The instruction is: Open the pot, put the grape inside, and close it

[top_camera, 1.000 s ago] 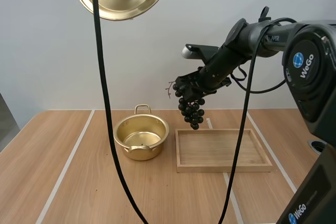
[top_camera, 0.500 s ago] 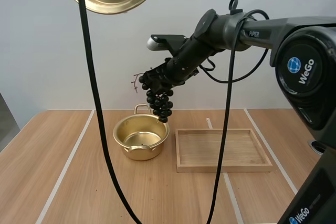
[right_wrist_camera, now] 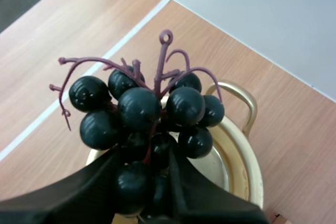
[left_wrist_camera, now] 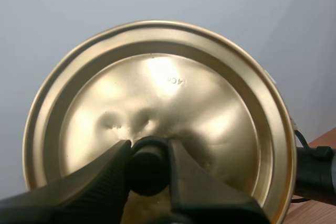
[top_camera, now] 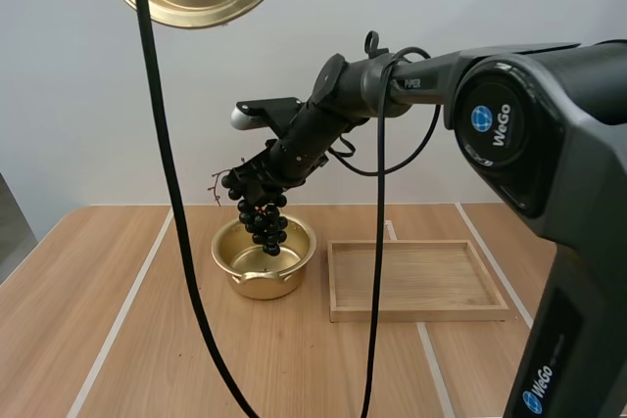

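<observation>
Over the open pot, the right gripper holds the bunch of grapes. Its two fingers pinch the upper part of the bunch, and the rest hangs free beneath them. The high view places the lowest berries against the pot's mouth; you cannot tell from it whether they lie below the rim. The right wrist view shows the pot directly beneath the bunch.

High above the table and well apart from the pot, the left gripper clamps the black knob of the lid, one finger pressed to each side. The wooden tray stands just beside the pot, on the right arm's side.

Step in hand: placing the grapes. The pot is open; the closing step is not yet done.

Next move, as judged from this position:
1. Lower the right gripper until the bunch rests on the pot floor.
2. Check that the spreading stems clear the rim.
3. Spread the fingers and lift straight up, so that no berry catches.
4. Only then bring the lid down over the pot.

Caution: the bunch is loose and may swing. Release from height risks a bounce out of the shallow pot.
</observation>
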You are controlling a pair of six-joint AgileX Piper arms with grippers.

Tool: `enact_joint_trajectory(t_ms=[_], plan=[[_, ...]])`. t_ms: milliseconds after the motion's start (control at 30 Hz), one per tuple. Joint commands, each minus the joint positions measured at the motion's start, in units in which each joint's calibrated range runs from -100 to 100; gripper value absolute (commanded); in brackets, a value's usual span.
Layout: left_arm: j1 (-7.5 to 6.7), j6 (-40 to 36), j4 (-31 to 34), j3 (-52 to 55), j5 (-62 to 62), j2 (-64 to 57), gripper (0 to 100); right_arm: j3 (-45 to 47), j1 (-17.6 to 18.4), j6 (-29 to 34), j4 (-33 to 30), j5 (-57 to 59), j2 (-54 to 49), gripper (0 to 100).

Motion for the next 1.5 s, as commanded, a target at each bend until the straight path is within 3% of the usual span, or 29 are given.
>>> enact_joint_trajectory(t_ms=[0,300,600,1467], plan=[[0.4,-0.45,-1.25,-0.53,-0.66,-0.39,0,-0.46,0.03,-0.88,0.31,-0.18,1.44,0],[0.56,-0.45,-1.25,-0.53,-1.0,-0.39,0,-0.22,0.03,-0.88,-0.36,6.6,4.48,0],[0.56,-0.45,-0.95,-0.53,-1.15,-0.39,0,-0.22,0.03,2.25,-7.9,10.84,4.63,0],[0.56,-0.45,-0.95,-0.53,-1.15,-0.39,0,-0.37,0.03,1.93,-7.23,1.57,14.55,0]])
